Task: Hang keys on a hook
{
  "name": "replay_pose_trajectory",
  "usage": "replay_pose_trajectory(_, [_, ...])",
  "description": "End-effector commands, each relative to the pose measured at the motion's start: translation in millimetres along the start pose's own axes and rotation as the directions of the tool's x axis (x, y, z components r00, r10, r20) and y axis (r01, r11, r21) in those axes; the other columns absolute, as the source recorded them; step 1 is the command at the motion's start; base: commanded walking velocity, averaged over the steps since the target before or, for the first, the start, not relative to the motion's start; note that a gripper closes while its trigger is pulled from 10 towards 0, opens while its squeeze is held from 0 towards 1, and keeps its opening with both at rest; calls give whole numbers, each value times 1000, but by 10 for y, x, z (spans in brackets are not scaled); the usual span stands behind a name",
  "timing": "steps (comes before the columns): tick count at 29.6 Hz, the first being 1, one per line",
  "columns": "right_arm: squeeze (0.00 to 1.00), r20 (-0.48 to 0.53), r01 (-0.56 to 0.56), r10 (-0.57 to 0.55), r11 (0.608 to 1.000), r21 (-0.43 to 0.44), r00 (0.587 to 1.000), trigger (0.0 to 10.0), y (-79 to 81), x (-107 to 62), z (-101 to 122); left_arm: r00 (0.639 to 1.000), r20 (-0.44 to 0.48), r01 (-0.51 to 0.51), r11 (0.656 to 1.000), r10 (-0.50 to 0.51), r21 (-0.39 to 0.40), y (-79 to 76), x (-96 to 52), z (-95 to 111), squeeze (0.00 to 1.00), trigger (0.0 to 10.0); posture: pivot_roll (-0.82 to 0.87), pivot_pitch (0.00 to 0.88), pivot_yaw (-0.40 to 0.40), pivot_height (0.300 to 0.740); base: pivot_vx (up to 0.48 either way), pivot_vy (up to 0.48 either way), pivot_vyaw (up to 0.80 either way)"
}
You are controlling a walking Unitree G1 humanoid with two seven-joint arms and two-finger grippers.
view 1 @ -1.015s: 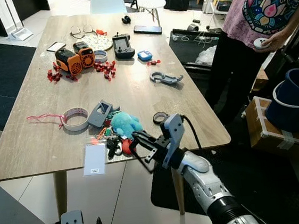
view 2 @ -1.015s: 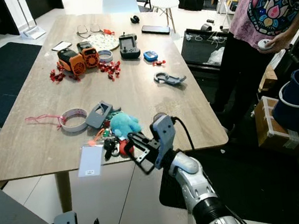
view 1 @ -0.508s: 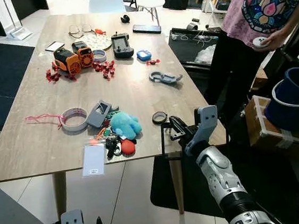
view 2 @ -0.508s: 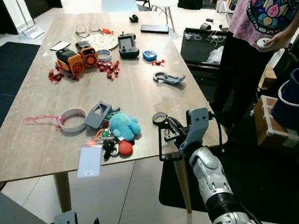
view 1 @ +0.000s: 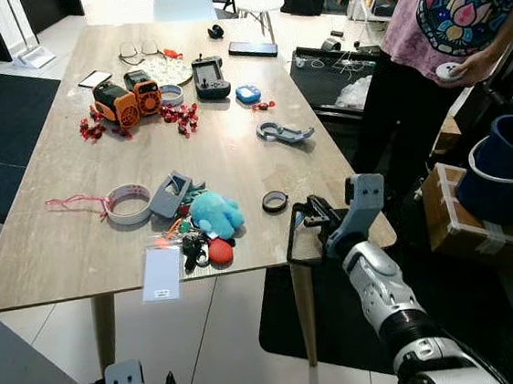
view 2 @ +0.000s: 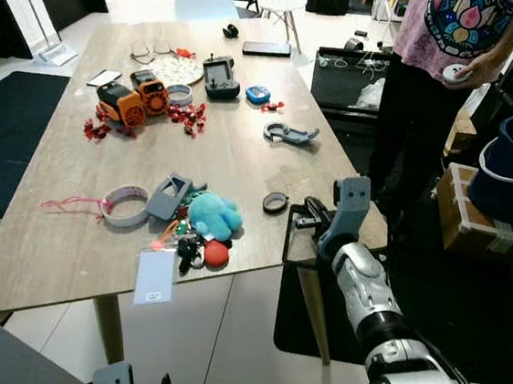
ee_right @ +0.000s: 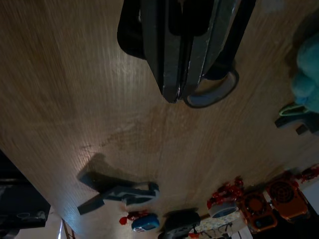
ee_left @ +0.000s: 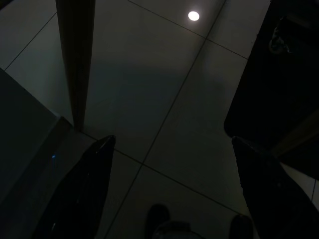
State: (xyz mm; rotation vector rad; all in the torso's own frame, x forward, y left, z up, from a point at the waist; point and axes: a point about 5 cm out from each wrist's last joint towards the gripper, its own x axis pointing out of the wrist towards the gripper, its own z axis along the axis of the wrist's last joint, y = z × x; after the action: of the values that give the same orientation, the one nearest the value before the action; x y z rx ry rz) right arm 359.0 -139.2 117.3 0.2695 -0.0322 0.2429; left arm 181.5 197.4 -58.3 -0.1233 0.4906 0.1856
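Note:
The key bunch (view 1: 196,250) lies near the table's front edge with a teal plush (view 1: 215,213), a red ball (view 1: 220,252) and a white card (view 1: 162,273) attached. A grey hook-shaped piece (view 1: 282,133) lies flat further back on the table. My right gripper (view 1: 303,235) hovers over the table's front right corner, right of the keys, just past a small black ring (view 1: 275,201). In the right wrist view its fingers (ee_right: 172,59) are closed on a black rectangular frame. My left gripper (ee_left: 172,199) hangs open over the light tiled floor.
A person (view 1: 442,35) in a patterned shirt stands at the table's right side holding controllers. A blue bucket (view 1: 511,165) and a cardboard box (view 1: 466,220) sit on the floor to the right. Tape rolls, orange devices (view 1: 127,97), red bits and a handheld controller crowd the table (view 1: 78,238).
My right gripper has swung right, away from the key bunch to the table's front right corner. The keys stay on the table. The left arm has not moved.

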Motion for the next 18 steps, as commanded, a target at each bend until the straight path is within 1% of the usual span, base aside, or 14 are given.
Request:
replay_pose_trajectory(1, [463, -11, 34, -34, 999, 12, 999, 10000, -67, -4, -20, 1000, -23, 4, 1000, -4, -3, -14, -39, -67, 0, 10000, 56, 111, -79, 740, 0, 0, 0])
replay_pose_trajectory(3, [463, -10, 36, -36, 999, 12, 999, 10000, -68, 8, -13, 1000, -23, 4, 1000, -4, -3, -14, -40, -67, 0, 10000, 56, 111, -79, 740, 0, 0, 0])
replay_pose_trajectory(4, [1000, -7, 39, -39, 999, 10, 999, 10000, -71, 20, -2, 1000, -23, 4, 1000, -4, -3, -15, -40, -67, 0, 10000, 57, 111, -79, 740, 0, 0, 0])
replay_pose_trajectory(8, [1000, 3, 67, -67, 998, -5, 998, 10000, -90, 50, 37, 1000, -22, 4, 1000, -4, -3, -16, -40, -67, 0, 10000, 56, 111, -79, 740, 0, 0, 0])
replay_pose_trajectory(9, [686, 5, 84, -84, 996, -14, 996, 10000, -104, 57, 49, 1000, -22, 4, 1000, -4, -3, -17, -40, -67, 0, 10000, 56, 111, -79, 740, 0, 0, 0])
replay_pose_trajectory(10, [686, 7, 97, -97, 995, -22, 995, 10000, -117, 62, 60, 1000, -22, 4, 1000, -4, -3, -17, -40, -67, 0, 10000, 56, 111, -79, 740, 0, 0, 0])
replay_pose_trajectory(11, [231, 13, 112, -112, 993, -28, 994, 10000, -136, 69, 78, 1000, -22, 5, 1000, -5, -3, -18, -41, -67, 0, 10000, 56, 112, -78, 740, 0, 0, 0])
replay_pose_trajectory(12, [231, 13, 112, -112, 993, -28, 994, 10000, -136, 69, 78, 1000, -22, 5, 1000, -5, -3, -18, -41, -67, 0, 10000, 56, 112, -78, 740, 0, 0, 0])
replay_pose_trajectory(13, [0, 18, 118, -118, 993, -29, 993, 10000, -148, 75, 96, 1000, -22, 5, 1000, -5, -3, -19, -41, -67, 0, 10000, 57, 112, -79, 740, 0, 0, 0])
replay_pose_trajectory(18, [0, 29, 123, -122, 992, -27, 992, 10000, -166, 89, 130, 1000, -21, 4, 1000, -4, -4, -18, -42, -67, 0, 10000, 58, 111, -81, 740, 0, 0, 0])
